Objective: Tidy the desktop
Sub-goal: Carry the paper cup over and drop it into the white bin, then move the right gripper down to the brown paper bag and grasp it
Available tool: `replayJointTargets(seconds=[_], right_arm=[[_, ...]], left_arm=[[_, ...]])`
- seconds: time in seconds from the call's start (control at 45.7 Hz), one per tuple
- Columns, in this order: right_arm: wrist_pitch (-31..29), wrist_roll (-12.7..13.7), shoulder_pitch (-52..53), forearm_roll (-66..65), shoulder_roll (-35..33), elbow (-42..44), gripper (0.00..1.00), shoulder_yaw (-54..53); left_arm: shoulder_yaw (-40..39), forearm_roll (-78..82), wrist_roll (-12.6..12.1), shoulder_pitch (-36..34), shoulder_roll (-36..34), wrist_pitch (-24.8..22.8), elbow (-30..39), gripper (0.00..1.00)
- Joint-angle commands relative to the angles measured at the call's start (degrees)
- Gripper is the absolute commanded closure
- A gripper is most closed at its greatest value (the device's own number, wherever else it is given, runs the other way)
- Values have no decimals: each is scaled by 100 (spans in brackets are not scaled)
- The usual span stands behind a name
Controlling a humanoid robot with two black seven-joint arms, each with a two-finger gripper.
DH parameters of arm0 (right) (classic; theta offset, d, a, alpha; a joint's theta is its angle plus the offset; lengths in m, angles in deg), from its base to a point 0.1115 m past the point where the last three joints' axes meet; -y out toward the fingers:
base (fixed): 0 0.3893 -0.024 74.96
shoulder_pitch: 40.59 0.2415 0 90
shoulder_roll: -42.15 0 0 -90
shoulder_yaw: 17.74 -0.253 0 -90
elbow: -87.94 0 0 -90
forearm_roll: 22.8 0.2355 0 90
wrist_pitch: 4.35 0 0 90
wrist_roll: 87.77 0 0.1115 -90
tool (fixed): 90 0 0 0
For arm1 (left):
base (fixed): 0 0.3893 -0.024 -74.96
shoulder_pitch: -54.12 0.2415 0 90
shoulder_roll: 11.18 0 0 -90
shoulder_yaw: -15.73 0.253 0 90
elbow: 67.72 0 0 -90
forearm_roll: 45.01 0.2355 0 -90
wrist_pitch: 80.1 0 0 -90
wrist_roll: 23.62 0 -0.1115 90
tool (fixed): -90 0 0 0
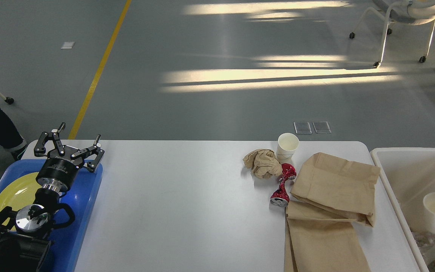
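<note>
White desktop (187, 196) holds a crushed red can (283, 185), label unreadable.

Only 1 view: the head camera looks forward and down from above the near edge of the tabletop (172, 196). It takes in the tabletop's full width and the floor (217, 94) beyond.

**Colours on and around the table**

The desktop (187, 196) is plain white. A blue tray (85, 211) holds a yellow plate (15, 194). The crumpled paper (263, 163) and paper bags (334, 185) are brown, the crushed can (283, 185) red, the cup (287, 146) white, the bin (395, 177) white, the floor line (98, 71) yellow.
</note>
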Motion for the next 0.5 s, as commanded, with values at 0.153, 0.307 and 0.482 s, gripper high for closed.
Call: replayJointTargets(seconds=[0.153, 0.307, 0.482], right_arm=[[62, -24, 192, 48, 51, -32, 0, -13], [-17, -24, 1316, 31, 244, -330, 0, 277], [-482, -33, 2898, 31, 745, -1209, 0, 1480]], left_arm=[[0, 0, 0, 0, 0, 8, 0, 4], [0, 0, 0, 0, 0, -1, 0, 4], [0, 0, 0, 0, 0, -1, 0, 4]])
